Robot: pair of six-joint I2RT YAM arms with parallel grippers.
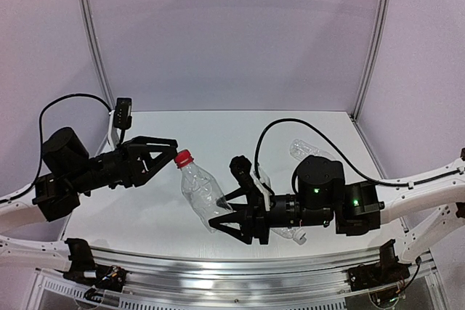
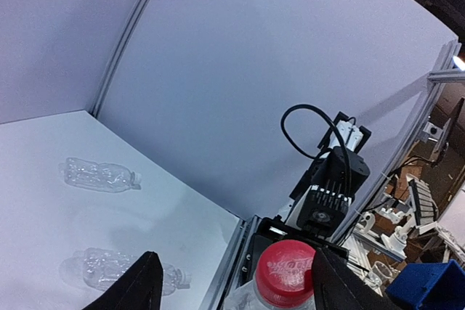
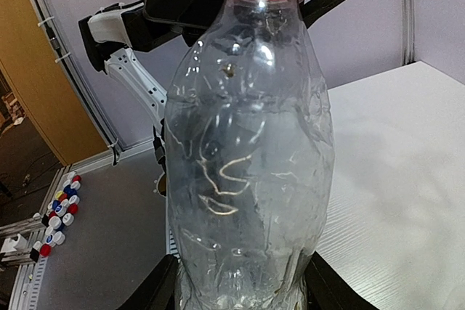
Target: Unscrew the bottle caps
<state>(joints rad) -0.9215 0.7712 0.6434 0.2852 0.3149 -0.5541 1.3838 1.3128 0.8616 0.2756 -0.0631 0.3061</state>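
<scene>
A bright red bottle cap (image 1: 183,157) (image 2: 287,272) sits screwed on a clear plastic bottle (image 1: 204,192) (image 3: 247,157), which is held tilted above the table. My right gripper (image 1: 222,212) (image 3: 243,290) is shut on the bottle's lower body, with a finger pressed on each side. My left gripper (image 1: 173,155) (image 2: 234,255) is open around the cap. In the left wrist view its right finger (image 2: 333,281) touches the cap's edge, while the left finger (image 2: 138,287) stands well clear of it.
Two other clear bottles lie on the white table (image 1: 145,208), one at the back right (image 1: 308,149) (image 2: 98,174) and one under the right arm (image 1: 289,232) (image 2: 120,270). Several loose coloured caps (image 3: 59,212) lie beyond the table's edge.
</scene>
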